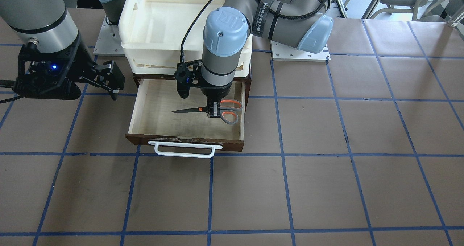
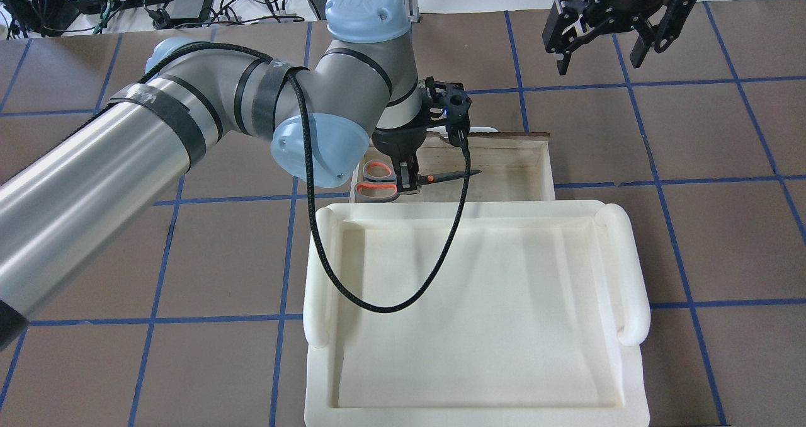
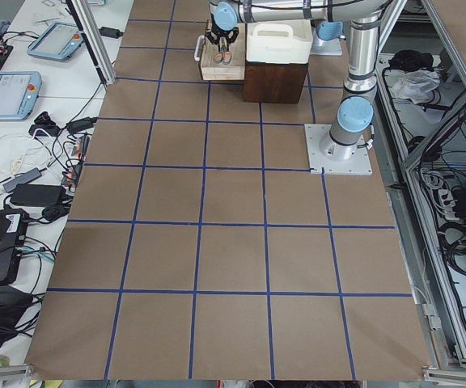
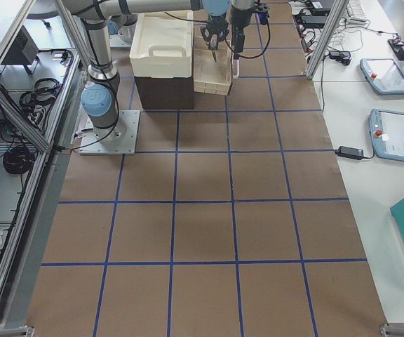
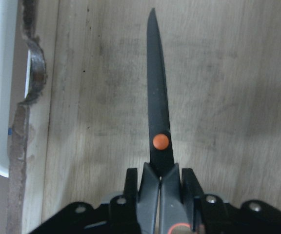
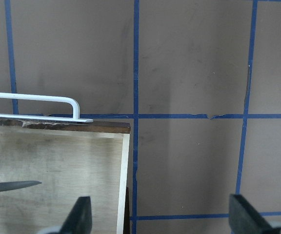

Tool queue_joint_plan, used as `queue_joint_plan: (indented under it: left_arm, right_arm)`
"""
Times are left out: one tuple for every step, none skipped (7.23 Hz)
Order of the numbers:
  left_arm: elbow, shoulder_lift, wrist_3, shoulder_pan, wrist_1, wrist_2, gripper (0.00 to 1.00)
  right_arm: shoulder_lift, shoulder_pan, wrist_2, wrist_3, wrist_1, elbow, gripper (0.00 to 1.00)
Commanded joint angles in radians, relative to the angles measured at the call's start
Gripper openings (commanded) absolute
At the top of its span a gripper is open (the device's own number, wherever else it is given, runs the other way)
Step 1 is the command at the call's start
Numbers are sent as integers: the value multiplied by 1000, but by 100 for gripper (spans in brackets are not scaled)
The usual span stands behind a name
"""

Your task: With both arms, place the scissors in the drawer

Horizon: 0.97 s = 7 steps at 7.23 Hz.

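The drawer (image 1: pixel 184 140) stands pulled open, white bar handle (image 1: pixel 185 150) toward the table's middle. My left gripper (image 1: pixel 214 110) reaches down into it, shut on the scissors (image 1: pixel 197 110) at the neck just behind the orange pivot. The blades lie level and closed, and the grey and orange handles (image 1: pixel 230 111) are near the drawer's side wall. The left wrist view shows the blade (image 5: pixel 157 97) over the pale drawer floor (image 5: pixel 228 97); I cannot tell if it touches. My right gripper (image 1: pixel 112 82) is open and empty, held up beside the drawer. It also shows in the overhead view (image 2: pixel 598 43).
A cream-white plastic tray (image 2: pixel 478 313) sits on the dark wood box (image 1: pixel 248 86) behind the drawer. A black cable (image 2: pixel 403 301) from my left wrist loops over the tray. Brown table paper with blue tape lines (image 1: pixel 326 188) lies all around.
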Motion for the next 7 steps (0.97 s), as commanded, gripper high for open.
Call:
queue_joint_plan:
  left_arm:
    - [-4, -8, -2, -10, -1, -2, 0]
    - [-6, -17, -5, -23, 0, 0, 0]
    - [-7, -21, -9, -27, 0, 0, 0]
    - [-9, -21, -11, -27, -1, 0, 0]
    - [-21, -20, -12, -27, -1, 0, 0]
    - [-24, -21, -12, -27, 0, 0, 0]
    - [-24, -23, -14, -28, 0, -2, 0]
  right_arm:
    - [-10, -1, 73, -51, 1, 1, 100]
    - [-16, -1, 82, -51, 2, 1, 100]
    - [-19, -1, 89, -51, 2, 4, 100]
    - [-21, -1, 81, -51, 2, 18, 100]
    - [-22, -1, 73, -51, 2, 30, 100]
    - [-27, -1, 75, -51, -2, 39, 100]
    - [-27, -1, 73, -51, -3, 41, 100]
